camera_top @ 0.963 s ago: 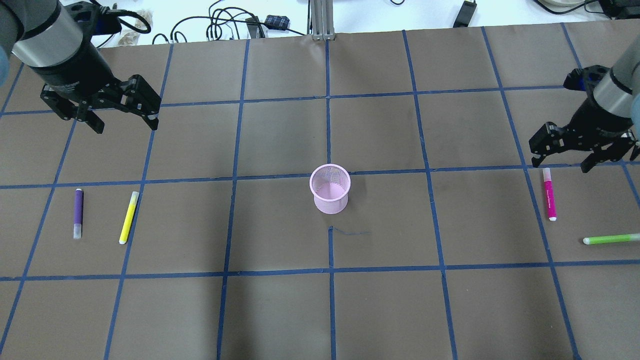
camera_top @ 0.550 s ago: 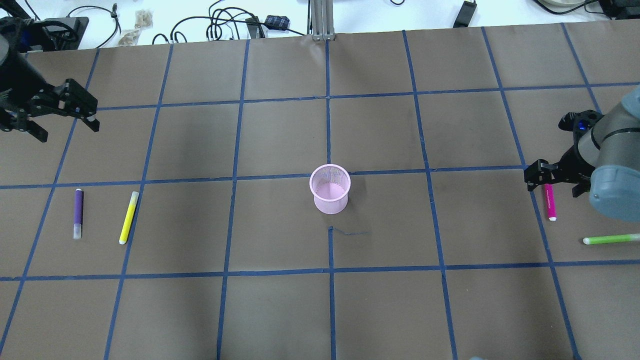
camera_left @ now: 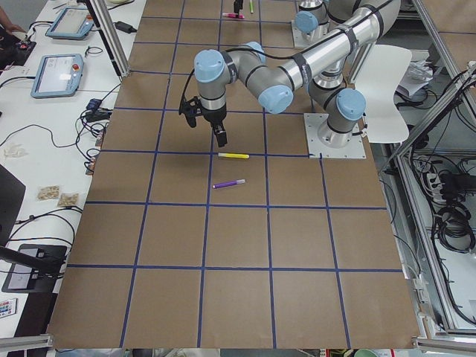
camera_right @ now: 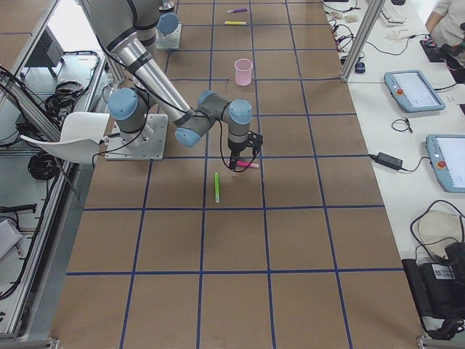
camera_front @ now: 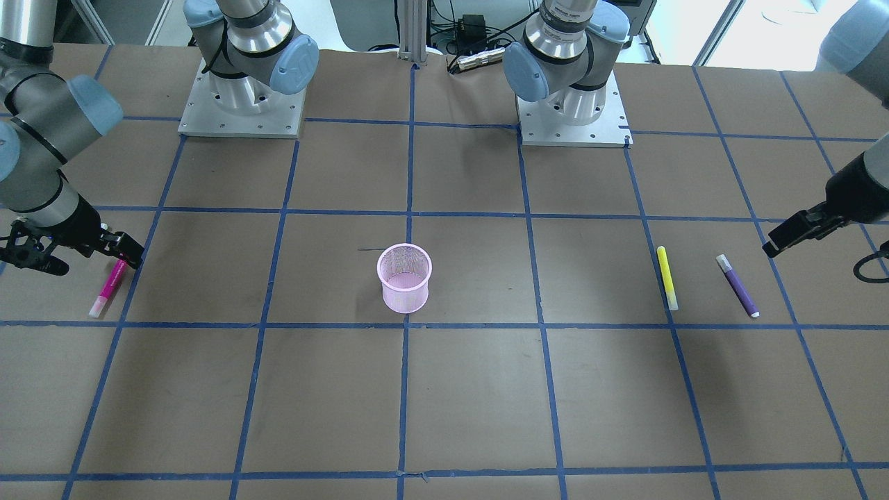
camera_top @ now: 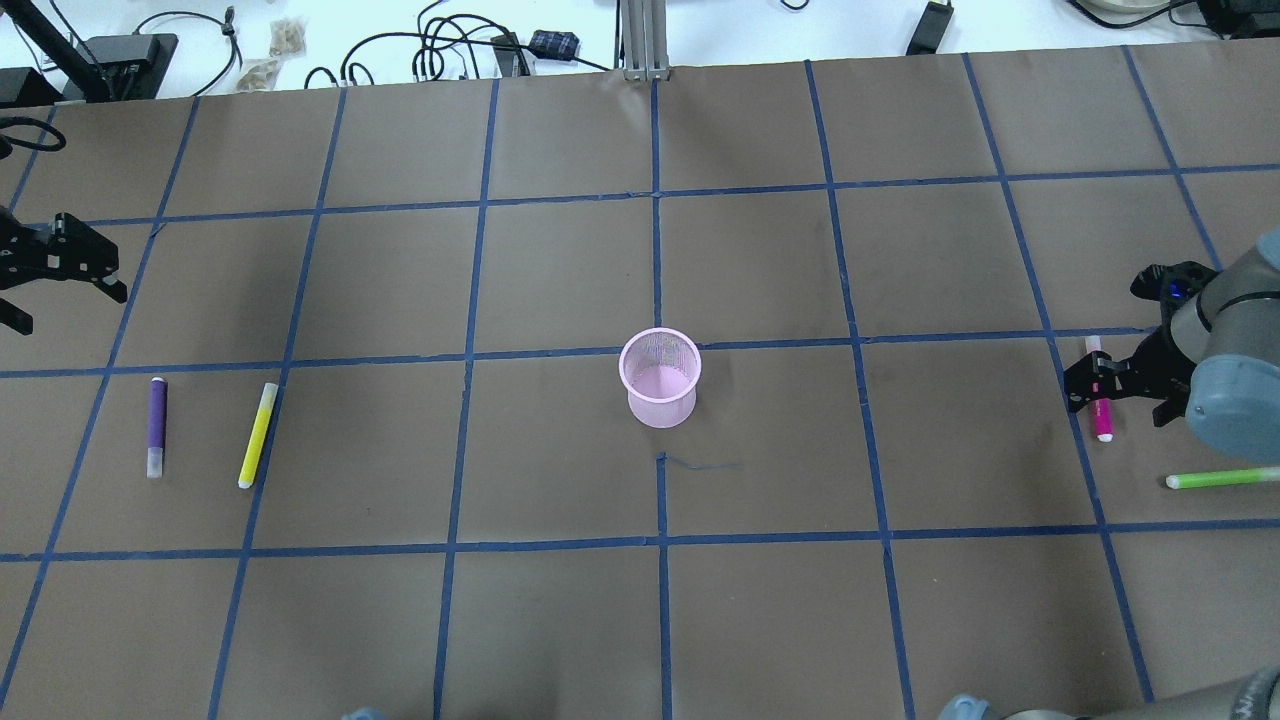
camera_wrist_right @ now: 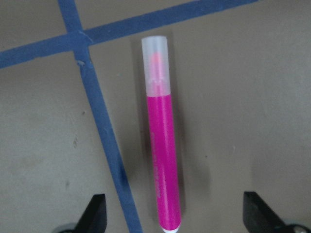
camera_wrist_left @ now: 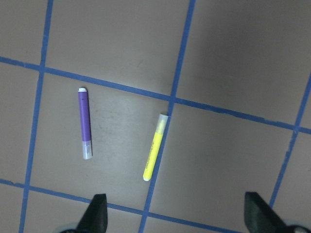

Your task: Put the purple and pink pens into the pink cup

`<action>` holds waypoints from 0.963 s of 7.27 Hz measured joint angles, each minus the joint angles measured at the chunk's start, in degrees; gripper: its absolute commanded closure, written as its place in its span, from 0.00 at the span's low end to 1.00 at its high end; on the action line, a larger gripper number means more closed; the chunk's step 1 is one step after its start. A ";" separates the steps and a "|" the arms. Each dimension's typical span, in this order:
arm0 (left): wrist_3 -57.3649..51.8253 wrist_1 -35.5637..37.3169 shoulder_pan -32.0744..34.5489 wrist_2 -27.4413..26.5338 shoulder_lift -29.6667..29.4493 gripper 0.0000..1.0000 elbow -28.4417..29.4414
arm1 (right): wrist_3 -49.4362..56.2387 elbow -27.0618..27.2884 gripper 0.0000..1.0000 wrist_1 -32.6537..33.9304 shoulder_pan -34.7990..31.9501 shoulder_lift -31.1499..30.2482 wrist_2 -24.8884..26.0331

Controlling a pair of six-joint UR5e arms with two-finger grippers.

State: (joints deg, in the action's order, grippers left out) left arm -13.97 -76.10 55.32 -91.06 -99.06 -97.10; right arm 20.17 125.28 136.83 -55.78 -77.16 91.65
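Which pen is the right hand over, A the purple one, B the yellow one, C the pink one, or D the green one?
C: the right hand sits open around the pink pen, which lies flat and is not yet gripped.

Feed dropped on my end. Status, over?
Open right gripper straddles pink pen; open left gripper clear of purple pen. Nothing in pink cup. Close beside purple: yellow pen.
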 measured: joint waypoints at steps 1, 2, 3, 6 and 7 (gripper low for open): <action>-0.04 1.25 -1.55 -0.08 -1.67 0.00 -0.92 | -0.07 0.03 0.33 0.05 0.21 0.26 -0.04; -0.02 4.21 -2.88 -0.15 -3.51 0.00 -2.17 | -0.18 0.05 0.41 0.07 0.28 0.42 -0.12; 0.01 10.23 -3.59 -0.15 -5.56 0.00 -4.40 | -0.27 0.05 0.45 0.04 0.30 0.48 -0.26; -2.90 23.65 -4.00 0.10 -11.42 0.00 -9.50 | -0.49 0.08 0.92 -0.23 0.32 0.75 0.12; -4.48 25.73 -4.07 0.11 -12.86 0.00 -9.64 | -0.44 0.01 1.00 -0.41 0.32 0.94 0.14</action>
State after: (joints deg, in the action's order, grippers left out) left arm -18.45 -50.38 51.25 -90.95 -111.93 -106.74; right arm 19.74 125.29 136.43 -55.46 -76.22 91.79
